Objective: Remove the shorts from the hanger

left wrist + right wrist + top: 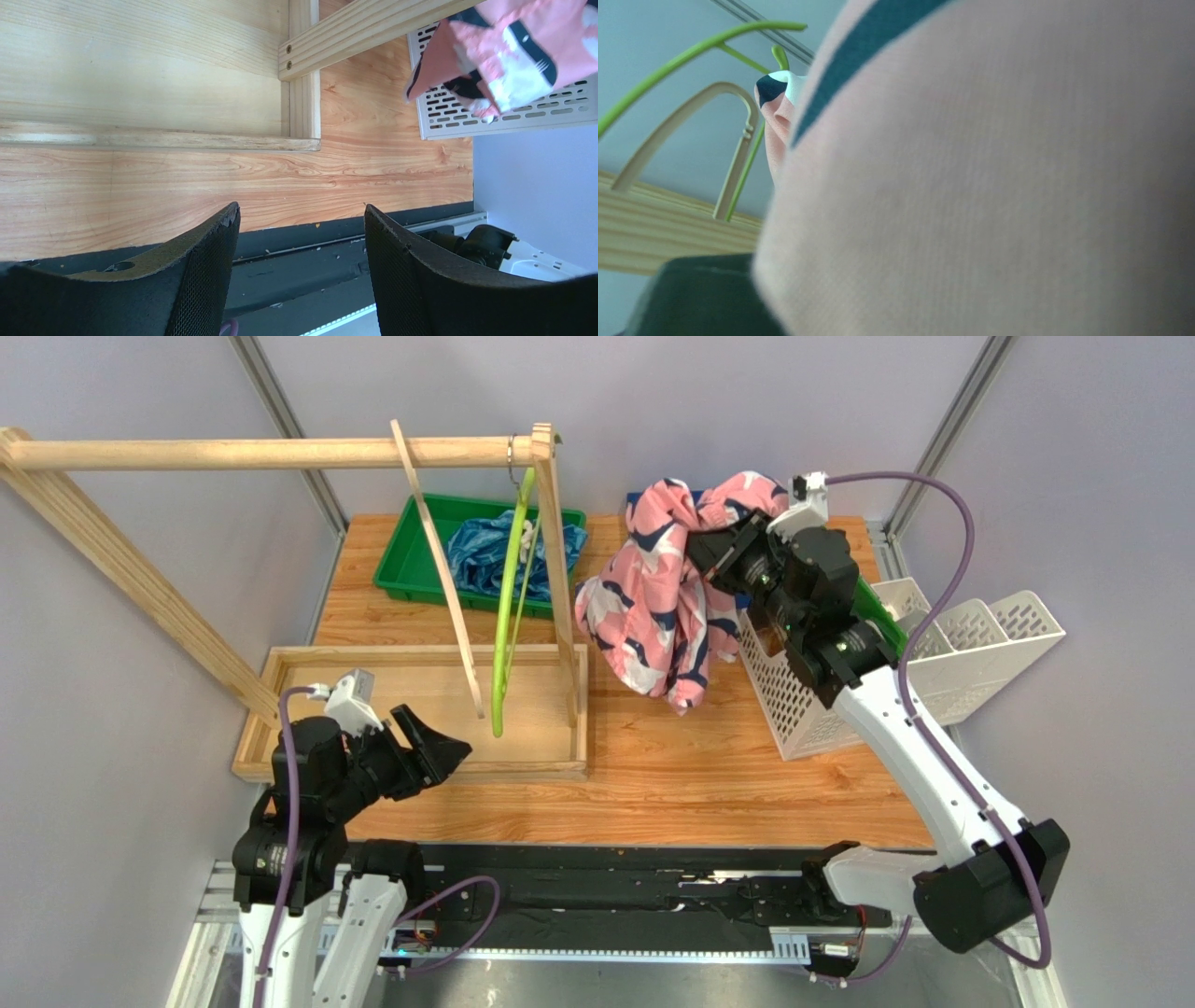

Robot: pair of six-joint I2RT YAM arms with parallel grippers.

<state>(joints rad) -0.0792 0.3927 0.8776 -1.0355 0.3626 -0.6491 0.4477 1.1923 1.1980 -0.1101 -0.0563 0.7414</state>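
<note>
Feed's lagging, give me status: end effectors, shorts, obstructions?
Left end effector open, empty, near wooden tray. Right end effector shut on pink shorts, off the green hanger. Blue shorts in green bin. White basket close beside pink shorts.

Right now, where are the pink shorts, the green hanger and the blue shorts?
pink shorts (657, 602): top external view, middle of the hanging fabric.
green hanger (504, 616): top external view, midway along its curved arm.
blue shorts (477, 546): top external view, middle of the crumpled fabric.
</note>
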